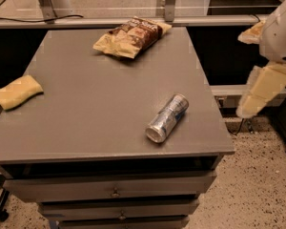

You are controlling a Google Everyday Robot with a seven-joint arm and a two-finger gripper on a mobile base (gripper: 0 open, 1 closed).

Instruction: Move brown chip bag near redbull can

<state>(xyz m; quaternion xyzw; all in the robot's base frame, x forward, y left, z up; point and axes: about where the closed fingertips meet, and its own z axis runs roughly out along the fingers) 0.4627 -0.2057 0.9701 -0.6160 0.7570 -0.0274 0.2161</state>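
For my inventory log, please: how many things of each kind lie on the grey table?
Chip bags: 1, brown chip bag
Drink cans: 1, redbull can
Sponges: 1, yellow sponge
Total: 3
Gripper: off the table, at the picture's right.

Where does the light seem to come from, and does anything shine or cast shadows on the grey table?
Camera view: bright glints on the redbull can suggest light from above; a soft shadow edges the brown chip bag; the table is evenly lit, without glare; the gripper, off the table's right side, looks brightly lit.
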